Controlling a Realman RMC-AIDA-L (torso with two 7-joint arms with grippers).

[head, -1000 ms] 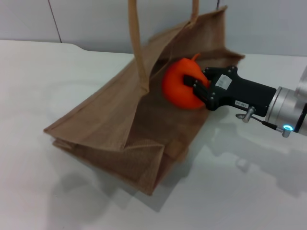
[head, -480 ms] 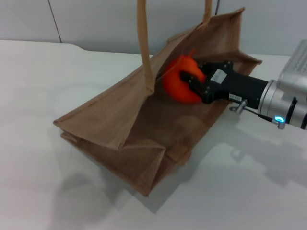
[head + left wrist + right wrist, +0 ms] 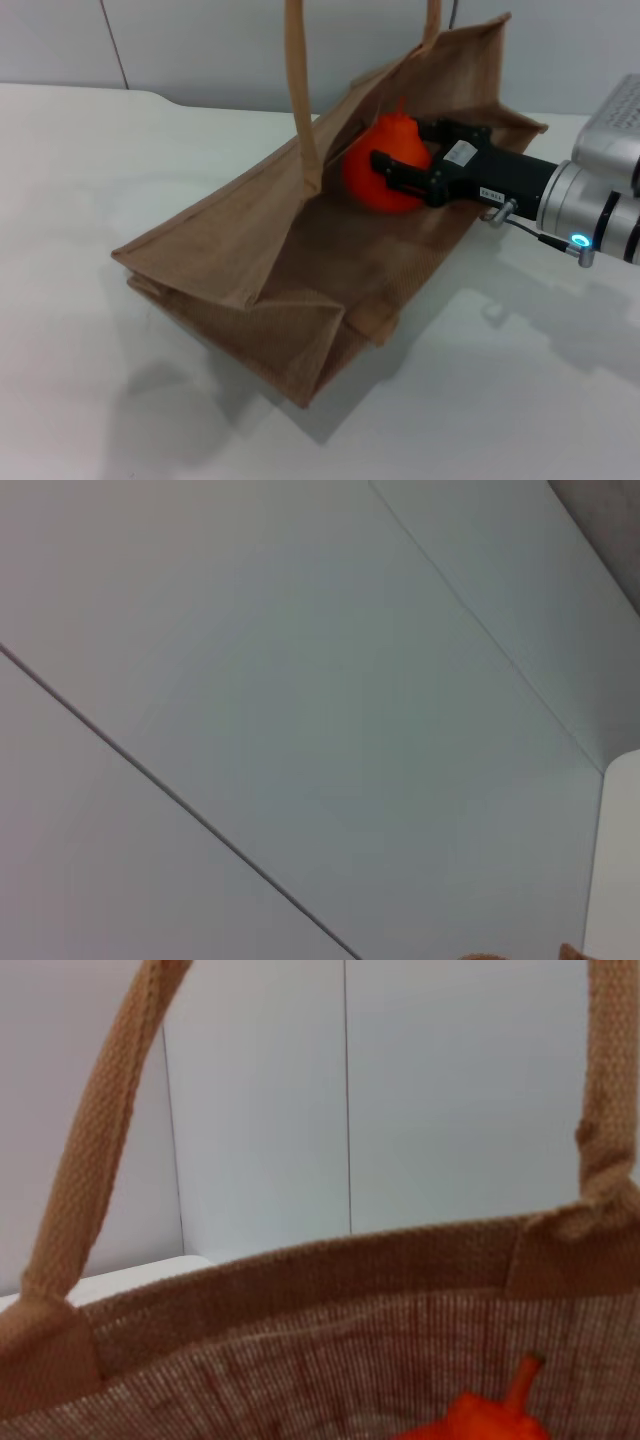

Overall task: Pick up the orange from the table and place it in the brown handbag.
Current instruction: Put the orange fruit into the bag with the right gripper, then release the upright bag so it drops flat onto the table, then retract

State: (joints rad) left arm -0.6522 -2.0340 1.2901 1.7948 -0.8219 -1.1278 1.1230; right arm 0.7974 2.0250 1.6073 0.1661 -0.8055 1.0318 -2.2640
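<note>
The orange (image 3: 375, 180) sits just inside the mouth of the brown handbag (image 3: 250, 250), stem pointing up. My right gripper (image 3: 404, 158) reaches into the bag's opening from the right and is letting go of the orange, with one black finger (image 3: 398, 170) across its front. The bag lies tilted on the white table (image 3: 90, 400), and its two handles (image 3: 300, 90) rise straight up out of the picture. The right wrist view shows the bag's rim (image 3: 300, 1270), both handles and the top of the orange (image 3: 485, 1418). My left gripper is out of view; its wrist view shows mostly a wall.
A grey panelled wall (image 3: 180, 40) runs behind the table's far edge. The bag's folded side points toward the front. Bare tabletop lies left of the bag and in front of it.
The bag's mouth has been lifted and has shifted right. My right gripper has pushed the orange deeper into the opening.
</note>
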